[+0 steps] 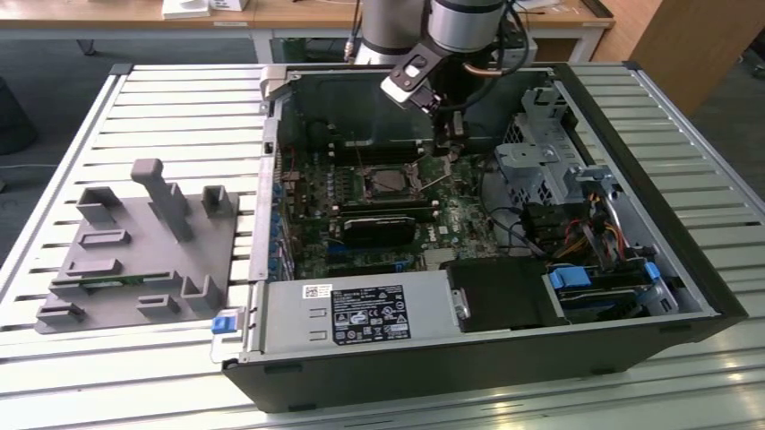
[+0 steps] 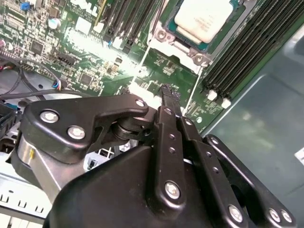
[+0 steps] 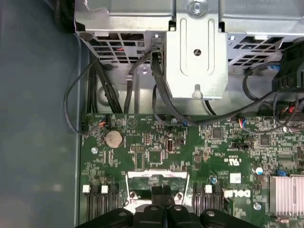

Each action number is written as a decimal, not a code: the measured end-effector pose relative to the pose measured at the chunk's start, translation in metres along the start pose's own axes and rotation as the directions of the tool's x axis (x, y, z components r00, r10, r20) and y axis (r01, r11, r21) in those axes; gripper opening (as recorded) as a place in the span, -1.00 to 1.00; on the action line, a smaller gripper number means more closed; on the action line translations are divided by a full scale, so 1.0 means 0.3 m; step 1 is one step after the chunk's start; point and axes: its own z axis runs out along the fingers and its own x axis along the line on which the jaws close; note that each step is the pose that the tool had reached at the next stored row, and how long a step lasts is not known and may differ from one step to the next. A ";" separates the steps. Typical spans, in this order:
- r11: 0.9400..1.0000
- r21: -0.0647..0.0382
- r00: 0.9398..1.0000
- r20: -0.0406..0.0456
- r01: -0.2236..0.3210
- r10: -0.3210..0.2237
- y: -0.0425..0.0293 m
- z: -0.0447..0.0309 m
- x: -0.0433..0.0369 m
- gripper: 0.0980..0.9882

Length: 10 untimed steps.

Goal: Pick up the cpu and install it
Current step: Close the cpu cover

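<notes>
- We see the slatted tabletop carrying an open computer case.
- Inside lies the green motherboard.
- Our end effector hangs above it, fingers pressed together, empty.
- The cpu sits in the motherboard's socket, near the fingertips, untouched.

The exterior view looks down steeply from high and well back, taking in the whole open computer case on the slatted table. Both wrist views sit close above the motherboard, each looking past the gripper in its foreground. All three views share the board around the socket.
</notes>
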 end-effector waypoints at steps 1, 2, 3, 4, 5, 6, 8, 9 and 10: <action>1.000 0.000 1.000 0.000 0.000 0.000 0.008 0.004 0.001 -0.98; 1.000 0.000 1.000 0.000 0.000 0.000 0.018 0.007 0.002 -0.98; 1.000 0.000 1.000 0.000 0.000 0.000 0.028 0.009 0.004 -0.98; 1.000 0.000 1.000 0.000 0.000 0.000 0.038 0.011 0.005 -0.98; 1.000 0.001 1.000 0.000 0.000 0.000 0.047 0.012 0.006 -0.98; 1.000 0.001 1.000 0.000 0.000 0.000 0.056 0.014 0.007 -0.98; 1.000 0.001 1.000 0.000 0.000 0.000 0.067 0.018 0.009 -0.98; 1.000 0.001 1.000 0.000 0.000 0.000 0.073 0.018 0.010 -0.98; 1.000 0.001 1.000 0.000 0.000 0.000 0.077 0.019 0.010 -0.98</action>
